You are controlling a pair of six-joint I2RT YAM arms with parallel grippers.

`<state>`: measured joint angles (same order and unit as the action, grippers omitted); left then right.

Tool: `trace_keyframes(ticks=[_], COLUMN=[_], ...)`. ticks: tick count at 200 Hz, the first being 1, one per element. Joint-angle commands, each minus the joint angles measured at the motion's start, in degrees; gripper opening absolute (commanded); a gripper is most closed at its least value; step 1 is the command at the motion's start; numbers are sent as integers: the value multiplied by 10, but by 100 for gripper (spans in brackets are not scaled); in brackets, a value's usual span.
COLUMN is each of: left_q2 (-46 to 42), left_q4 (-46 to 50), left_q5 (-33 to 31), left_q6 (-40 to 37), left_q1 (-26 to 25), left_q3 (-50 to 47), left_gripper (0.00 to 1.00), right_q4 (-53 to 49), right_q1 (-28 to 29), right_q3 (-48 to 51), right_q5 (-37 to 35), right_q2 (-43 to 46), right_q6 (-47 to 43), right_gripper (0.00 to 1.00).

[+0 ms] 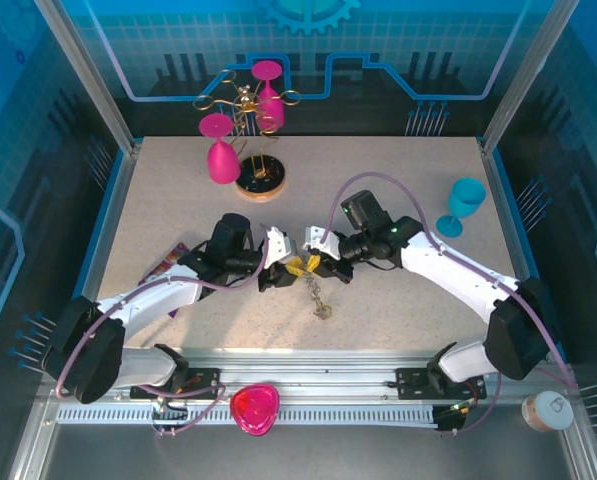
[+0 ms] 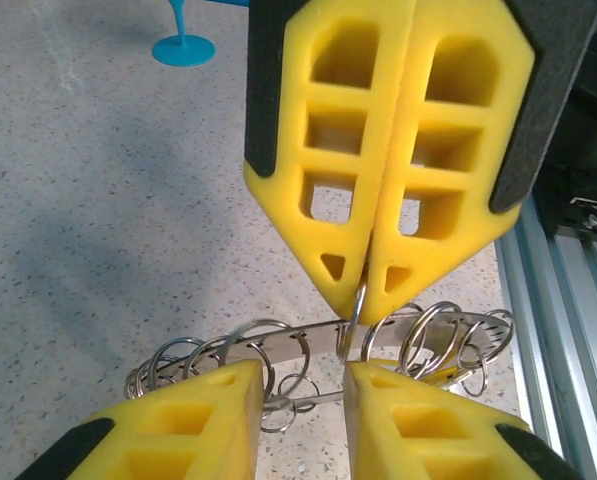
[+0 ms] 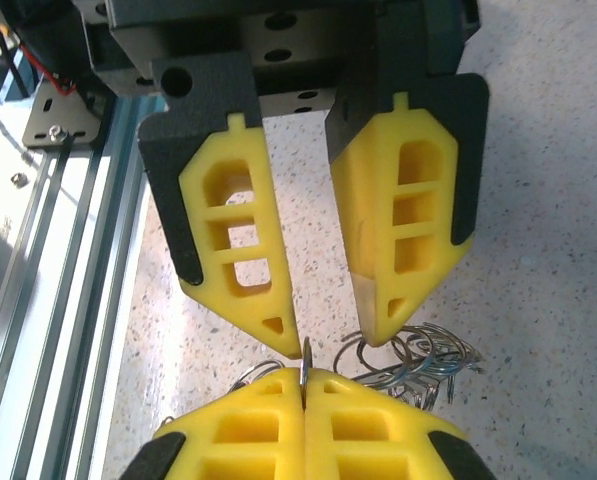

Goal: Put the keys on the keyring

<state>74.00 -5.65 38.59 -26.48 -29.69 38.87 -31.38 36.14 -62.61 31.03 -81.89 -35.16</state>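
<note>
The keyring (image 2: 278, 338) is a flat grey metal band strung with several silver split rings. It hangs just above the table where the two arms meet. My right gripper (image 3: 305, 378) is shut on a thin silver ring; in the left wrist view the right gripper (image 2: 363, 305) pinches it from above. My left gripper (image 2: 303, 390) stands open below the band, fingers (image 2: 198, 410) apart, and a slim silver shaft with a small ring (image 2: 296, 397) crosses the gap. A silver chain cluster (image 1: 322, 305) dangles onto the table. No keys are seen among the rings.
Pink glasses hang on a gold stand (image 1: 243, 110) with a round base (image 1: 260, 184) at the back. A teal goblet (image 1: 465, 205) stands far right. A flat colourful packet (image 1: 168, 262) lies left. The aluminium rail (image 1: 308, 385) and a pink heart-shaped object (image 1: 255, 408) are at the near edge.
</note>
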Motion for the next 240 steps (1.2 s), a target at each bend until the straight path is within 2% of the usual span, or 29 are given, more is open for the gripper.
trace_keyframes(ticks=[1,55,75,100,123,131,146,164,194,240], left_q2=[3,4,7,7,4,2,1,4,13,22], left_q4=[11,1,8,7,-7,-22,-62,-142,-249,-314], left_q5=[37,61,69,75,77,75,65,55,42,37], left_q6=[-18,-10,-14,-17,-14,-8,13,61,124,162], left_q1=[-1,0,-1,0,0,-1,0,-2,-3,-4], left_q3=[9,5,8,7,0,-7,-25,-56,-97,-118], left_gripper=[25,20,13,0,0,0,0,0,0,0], right_q4=[-51,-37,-26,-15,12,34,101,216,386,509], right_q1=[14,27,29,28,22,12,-11,-44,-62,-56], right_q3=[-31,-47,-48,-43,-21,0,49,135,251,303], right_q5=[-12,-8,6,21,23,31,41,55,53,64], right_q2=[-13,-23,-22,-18,-2,12,48,98,140,103], right_q6=[-34,-33,-29,-28,-12,3,49,128,228,286], right_gripper=[0,0,0,0,0,7,34,47,44,38])
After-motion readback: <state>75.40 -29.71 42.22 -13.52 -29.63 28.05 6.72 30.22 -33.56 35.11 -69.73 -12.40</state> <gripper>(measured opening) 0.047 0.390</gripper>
